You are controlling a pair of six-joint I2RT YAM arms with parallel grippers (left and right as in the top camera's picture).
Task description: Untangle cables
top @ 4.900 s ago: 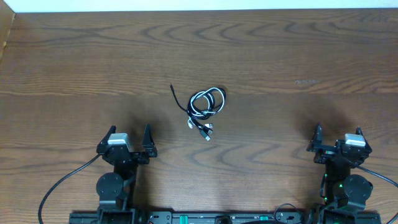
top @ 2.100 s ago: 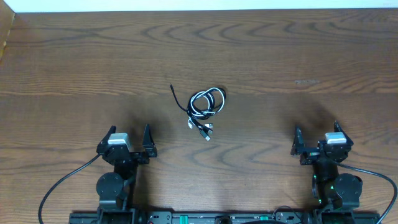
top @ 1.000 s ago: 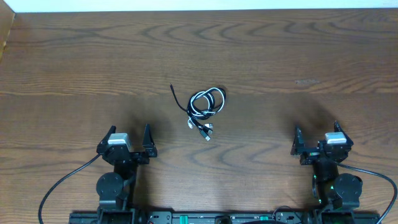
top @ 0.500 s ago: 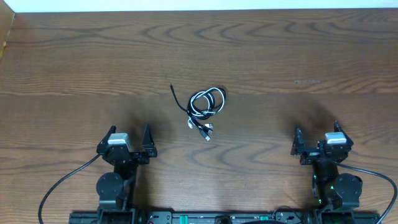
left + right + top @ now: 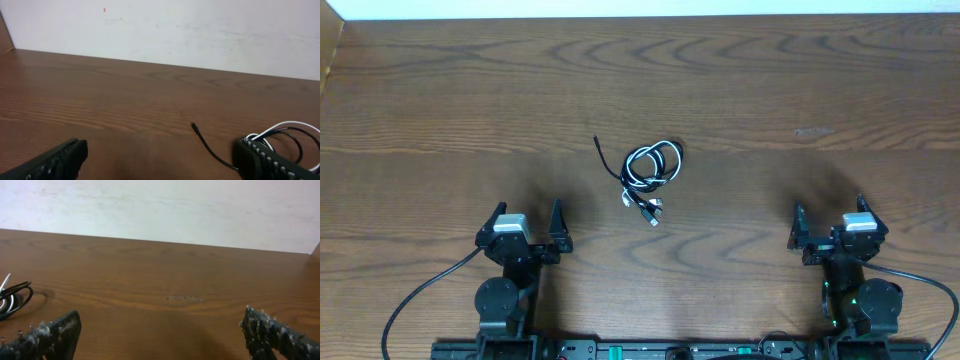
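Black cable (image 5: 608,163) and white cable (image 5: 632,171) coil together at centre; left fingers (image 5: 500,212) at 7 o'clock and right fingers (image 5: 798,214) at 5 o'clock stand spread, apparently placed for opposed pulls.

Worktop (image 5: 820,80) is dark wood-grain with a slight sheen, cables (image 5: 650,168) look like smooth plastic sheathing, ribbed matt black pads (image 5: 270,160) on the left tool (image 5: 528,212).

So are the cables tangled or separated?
Tangled: the black and white cables lie coiled together in one bundle.
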